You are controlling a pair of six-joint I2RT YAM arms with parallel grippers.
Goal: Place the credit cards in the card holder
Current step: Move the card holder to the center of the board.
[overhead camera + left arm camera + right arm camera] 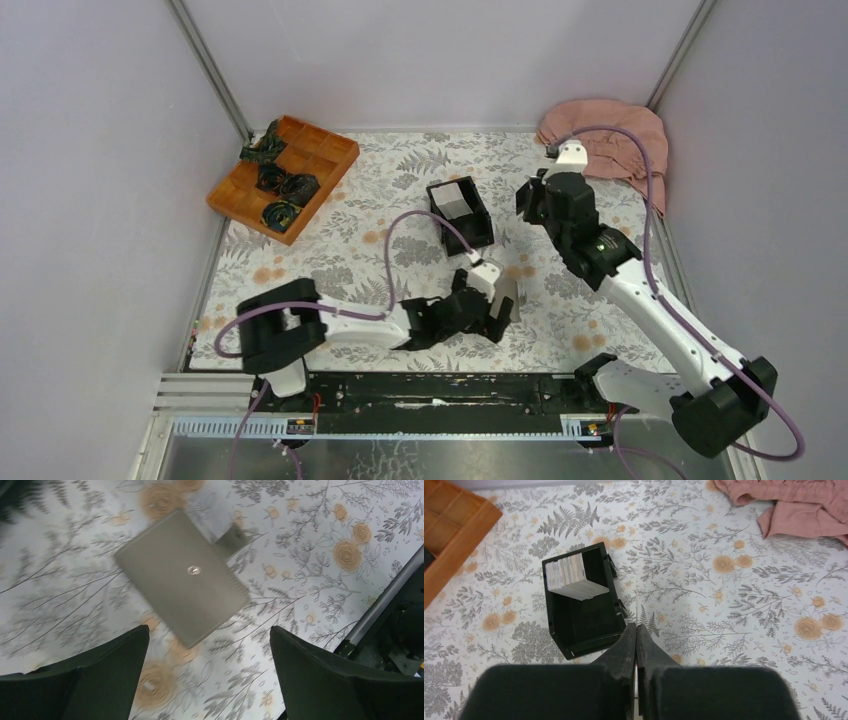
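Observation:
The grey card holder (182, 577) lies closed and flat on the floral cloth, snap side up; it also shows in the top view (507, 293). My left gripper (209, 630) is open just short of its near corner, not touching it, and shows in the top view too (498, 318). The stack of white credit cards (569, 575) leans in a black open box (584, 647), also seen from above (455, 198). My right gripper (636, 626) is shut on one thin white credit card (636, 605) seen edge-on, hovering right of the box (527, 205).
An orange wooden tray (330, 150) with dark coiled items stands at the back left. A pink cloth (605, 135) lies at the back right corner. Grey walls close the sides. A metal rail (385, 605) runs along the near table edge.

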